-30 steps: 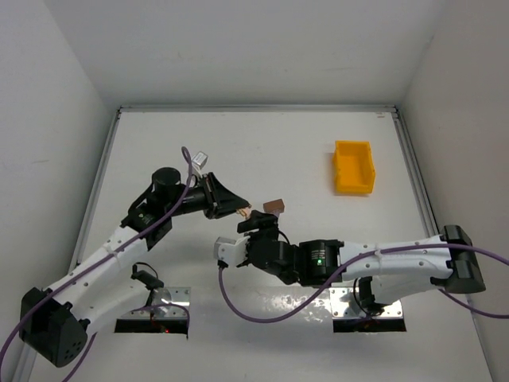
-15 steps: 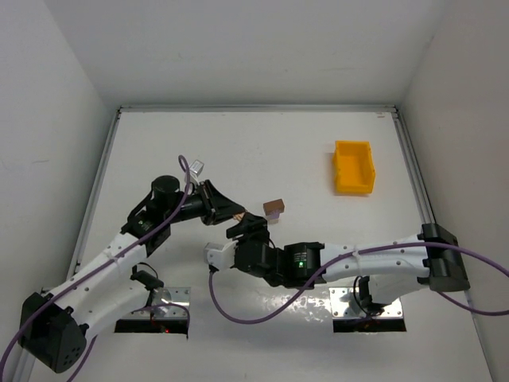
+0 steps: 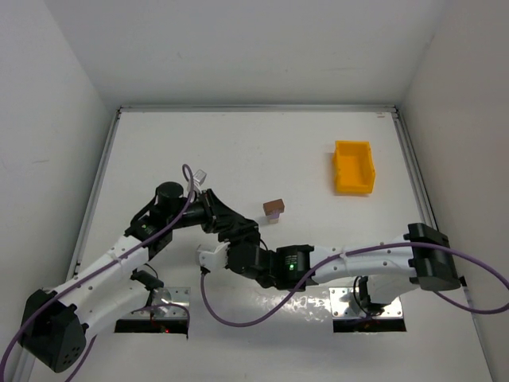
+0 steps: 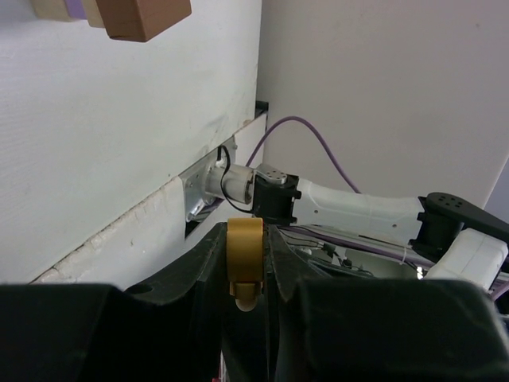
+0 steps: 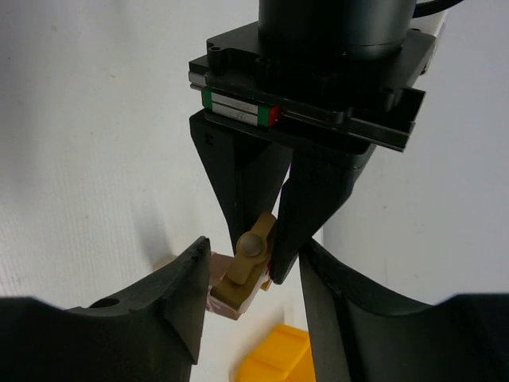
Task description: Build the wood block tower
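The wood block tower [image 3: 274, 209] stands mid-table, with a dark reddish-brown block on top of pale ones. Its brown block shows at the top of the left wrist view [image 4: 147, 16]. It also shows behind the fingers in the right wrist view [image 5: 215, 280]. My left gripper [image 3: 239, 219] is shut on a small tan wooden block with a round knob [image 4: 245, 256], held off the table to the near left of the tower. My right gripper [image 5: 253, 253] is open. Its fingers stand on either side of that same tan block [image 5: 249, 270] without closing on it.
A yellow plastic bin [image 3: 354, 167] sits at the far right and also shows in the right wrist view [image 5: 280, 356]. White walls ring the table. The two arms cross close together near the table's middle.
The left gripper has drawn back from the tower toward the near side with the tan block. The right gripper has moved left and now has its open fingers around the block.
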### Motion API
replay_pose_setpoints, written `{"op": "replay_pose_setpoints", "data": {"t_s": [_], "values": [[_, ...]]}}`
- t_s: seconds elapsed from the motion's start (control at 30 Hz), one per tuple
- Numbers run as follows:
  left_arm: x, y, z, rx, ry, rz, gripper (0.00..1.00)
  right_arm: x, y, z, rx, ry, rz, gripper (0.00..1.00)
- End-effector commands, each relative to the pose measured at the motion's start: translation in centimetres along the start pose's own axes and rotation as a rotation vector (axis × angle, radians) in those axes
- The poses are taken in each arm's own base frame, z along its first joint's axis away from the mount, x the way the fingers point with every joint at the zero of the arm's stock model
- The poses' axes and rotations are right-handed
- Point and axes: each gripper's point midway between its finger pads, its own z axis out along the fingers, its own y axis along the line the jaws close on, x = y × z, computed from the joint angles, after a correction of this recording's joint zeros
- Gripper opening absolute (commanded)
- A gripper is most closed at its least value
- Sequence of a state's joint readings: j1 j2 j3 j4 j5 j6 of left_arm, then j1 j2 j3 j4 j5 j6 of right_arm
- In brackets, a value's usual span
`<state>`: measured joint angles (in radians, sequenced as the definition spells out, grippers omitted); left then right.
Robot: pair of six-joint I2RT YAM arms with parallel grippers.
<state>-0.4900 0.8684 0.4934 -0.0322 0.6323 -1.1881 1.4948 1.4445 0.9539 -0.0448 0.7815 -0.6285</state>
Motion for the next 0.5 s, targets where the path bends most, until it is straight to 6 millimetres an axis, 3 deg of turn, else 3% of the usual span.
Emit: {"op": "replay_pose_setpoints", "data": {"t_s": [0.0, 0.17, 0.27, 0.47], "values": [[0.3, -2.0, -0.4, 0.069, 0.01, 0.036, 0.0, -1.0, -1.2, 0.1, 0.053, -0.017, 0.05, 0.45], [0.5, -1.4, -0.4, 0.055, 0.014, 0.036, 0.0, -0.4, -1.9, -0.3, 0.079, 0.006, 0.041, 0.29], [0.5, -1.2, -0.5, 0.037, 0.015, 0.031, 0.0, 0.2, -1.8, -0.4, 0.073, 0.036, 0.017, 0.13], [0.5, -1.4, -0.6, 0.035, 0.014, 0.036, 0.0, 0.6, -2.2, -0.8, 0.086, 0.039, 0.028, 0.04]]}}
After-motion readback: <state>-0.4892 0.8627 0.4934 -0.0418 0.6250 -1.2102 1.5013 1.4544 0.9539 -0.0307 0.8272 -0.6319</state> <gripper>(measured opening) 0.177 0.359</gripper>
